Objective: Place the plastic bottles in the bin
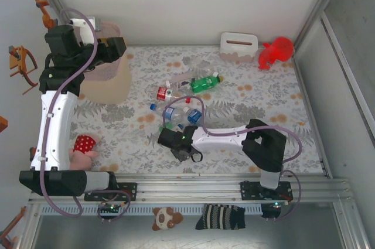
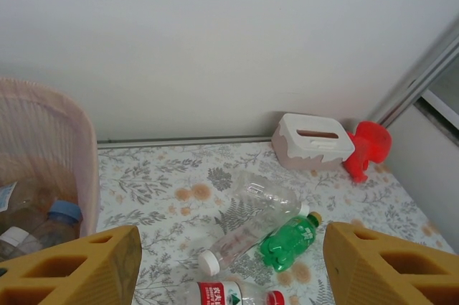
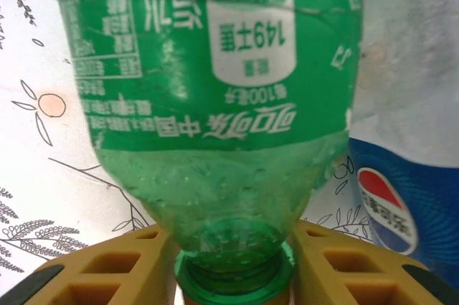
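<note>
Floral cloth covers the desk (image 1: 263, 120), with white walls closing it in at the back and sides. At the far left stands the pink bin (image 1: 111, 91), and the left wrist view shows a few bottles already lying inside, one with a blue cap (image 2: 66, 212). The left end effector (image 1: 116, 47) hangs over the bin's mouth with its yellow fingers (image 2: 86, 265) spread wide and nothing between them. Mid-desk, the loose bottles lie on their sides in a huddle. A clear bottle (image 2: 251, 215) has its white cap aimed back toward the bin and its body running off toward the far wall. Just beside it, the other green bottle (image 1: 205, 83) lies roughly left to right with its yellow cap at the right end. A red-labelled bottle (image 1: 166, 92) lies a little nearer. The right end effector (image 1: 171, 132) reaches in low at the near edge of the huddle and is closing on the neck of a green bottle (image 3: 215, 104). Both fingers (image 3: 107, 269) close in on the neck from either side. That bottle's long axis runs straight out from the wrist, neck toward it and base away, touching a blue-labelled bottle (image 3: 387, 204). Against the back wall sit a white tissue box (image 1: 238, 45) and a red toy (image 1: 276, 51).
</note>
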You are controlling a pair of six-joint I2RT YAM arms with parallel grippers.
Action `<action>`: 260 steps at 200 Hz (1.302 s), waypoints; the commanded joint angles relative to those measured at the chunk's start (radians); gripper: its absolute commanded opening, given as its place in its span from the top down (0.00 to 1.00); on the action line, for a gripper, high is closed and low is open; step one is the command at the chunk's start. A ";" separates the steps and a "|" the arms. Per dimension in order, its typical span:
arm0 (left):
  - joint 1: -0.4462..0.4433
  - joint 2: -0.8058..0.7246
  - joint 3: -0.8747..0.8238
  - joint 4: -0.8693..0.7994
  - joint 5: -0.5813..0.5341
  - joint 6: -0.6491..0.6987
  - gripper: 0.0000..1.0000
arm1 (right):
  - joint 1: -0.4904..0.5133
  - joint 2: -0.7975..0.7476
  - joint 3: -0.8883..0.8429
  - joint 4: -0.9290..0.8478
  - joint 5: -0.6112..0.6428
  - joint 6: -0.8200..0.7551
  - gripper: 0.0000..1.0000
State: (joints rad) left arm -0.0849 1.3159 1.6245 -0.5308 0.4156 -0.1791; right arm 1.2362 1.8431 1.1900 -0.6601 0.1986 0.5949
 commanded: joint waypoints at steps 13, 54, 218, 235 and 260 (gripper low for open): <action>-0.006 -0.030 -0.011 0.025 0.001 -0.019 0.33 | 0.007 -0.008 -0.026 0.011 0.024 0.023 0.67; -0.016 -0.028 -0.006 0.005 0.058 0.010 0.33 | 0.015 -0.098 -0.038 -0.024 0.087 -0.005 0.72; -0.341 -0.023 -0.039 -0.416 0.196 0.364 0.30 | 0.070 -0.746 -0.276 0.184 0.561 -1.652 0.94; -0.397 -0.016 -0.038 -0.446 0.195 0.374 0.29 | 0.070 -0.797 -0.281 0.212 0.556 -1.788 0.95; -0.479 -0.004 -0.026 -0.481 0.192 0.379 0.28 | 0.071 -0.847 -0.269 0.268 0.553 -1.958 0.95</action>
State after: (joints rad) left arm -0.5018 1.3094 1.5932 -0.9405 0.5854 0.1566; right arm 1.3060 1.0401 0.9203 -0.4862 0.7341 -1.0836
